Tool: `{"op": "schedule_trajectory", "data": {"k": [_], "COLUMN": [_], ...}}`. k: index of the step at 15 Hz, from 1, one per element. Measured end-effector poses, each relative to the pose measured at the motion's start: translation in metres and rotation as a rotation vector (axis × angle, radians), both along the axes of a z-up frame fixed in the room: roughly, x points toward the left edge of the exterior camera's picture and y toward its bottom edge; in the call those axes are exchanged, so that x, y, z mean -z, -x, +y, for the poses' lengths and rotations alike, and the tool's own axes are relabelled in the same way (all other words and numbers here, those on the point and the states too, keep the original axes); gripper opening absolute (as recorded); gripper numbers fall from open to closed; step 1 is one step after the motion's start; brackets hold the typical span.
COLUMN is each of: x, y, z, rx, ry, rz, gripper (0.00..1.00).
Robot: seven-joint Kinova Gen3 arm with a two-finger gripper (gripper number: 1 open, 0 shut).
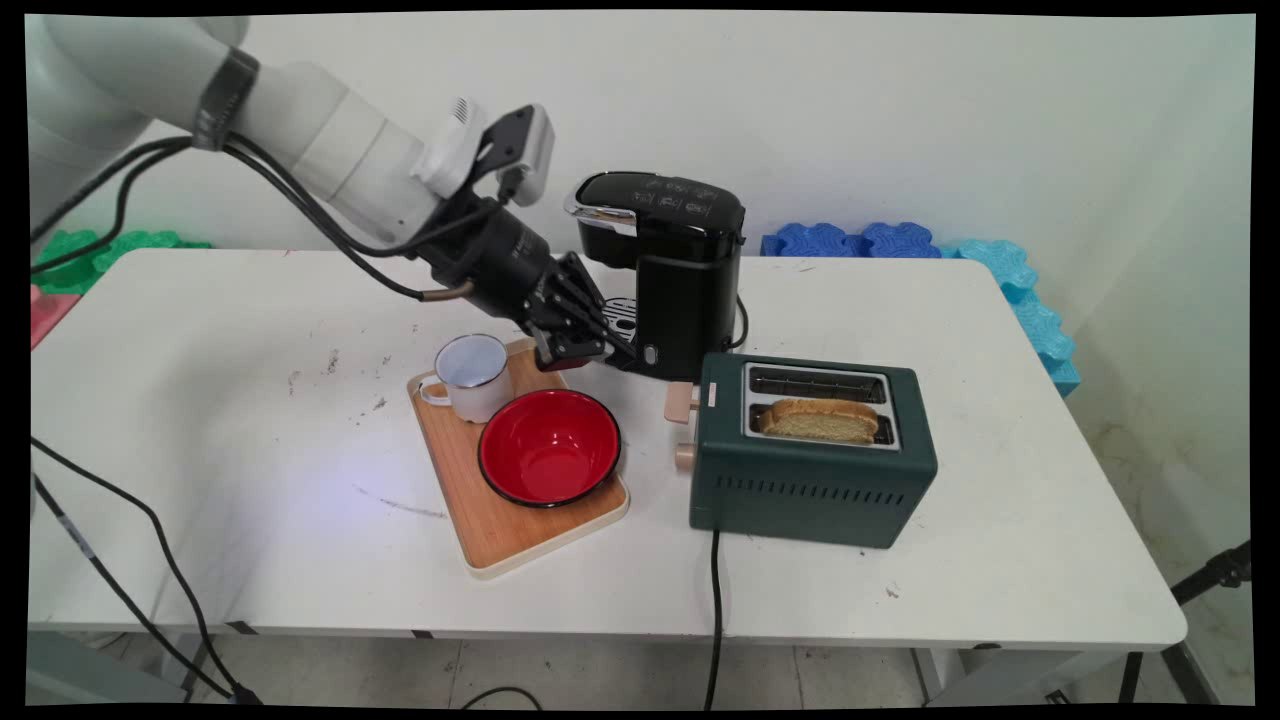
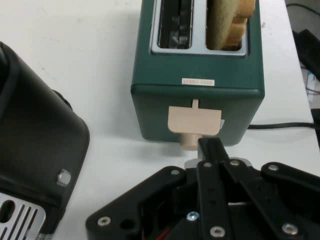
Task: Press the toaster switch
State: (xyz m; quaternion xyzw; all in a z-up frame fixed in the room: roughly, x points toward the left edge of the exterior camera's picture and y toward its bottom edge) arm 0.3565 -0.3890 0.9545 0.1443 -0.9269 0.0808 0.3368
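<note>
White table (image 1: 250, 450) under a plain pale wall carries everything, with green foam pieces (image 1: 110, 245) at its far left corner and blue foam pieces (image 1: 900, 242) along the far right edge.

Going from the left, a wooden tray (image 1: 470, 520) lies near the middle of the table; on it stand a white enamel mug (image 1: 472, 375) at the far end and a red bowl (image 1: 550, 447) just beside it, nearer the camera.

Above the tray's far right corner hangs the hand (image 1: 590, 340), slanting down and to the right from the arm. Its fingers look drawn together with nothing between them; in the hand view they meet in a single dark tip (image 2: 207, 147).

Just behind and to the right of the hand stands a black coffee machine (image 1: 680, 270), close enough that its body fills the left edge of the hand view.

Further right sits a green toaster (image 1: 810, 450), its long axis running left to right across the table, a slice of bread (image 1: 818, 420) standing in the nearer slot and the far slot empty. Its beige lever (image 1: 682, 402) and a small round knob (image 1: 684, 458) face left, toward the hand. In the hand view the lever (image 2: 195, 121) lies straight ahead of the fingertip, still some way off, with a clear gap left before the lever and knob.

A black power cord (image 1: 715, 610) runs from the toaster off the table's near edge.
</note>
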Motion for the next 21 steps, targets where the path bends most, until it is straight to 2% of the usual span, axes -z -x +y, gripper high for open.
{"op": "schedule_trajectory", "data": {"k": [12, 21], "x": [0.025, 0.040], "y": [0.032, 0.050], "z": [-0.020, -0.035], "rx": [0.071, 0.087], "ry": [-0.013, -0.014], "rz": [-0.050, -0.058], "gripper": [0.00, 0.00]}}
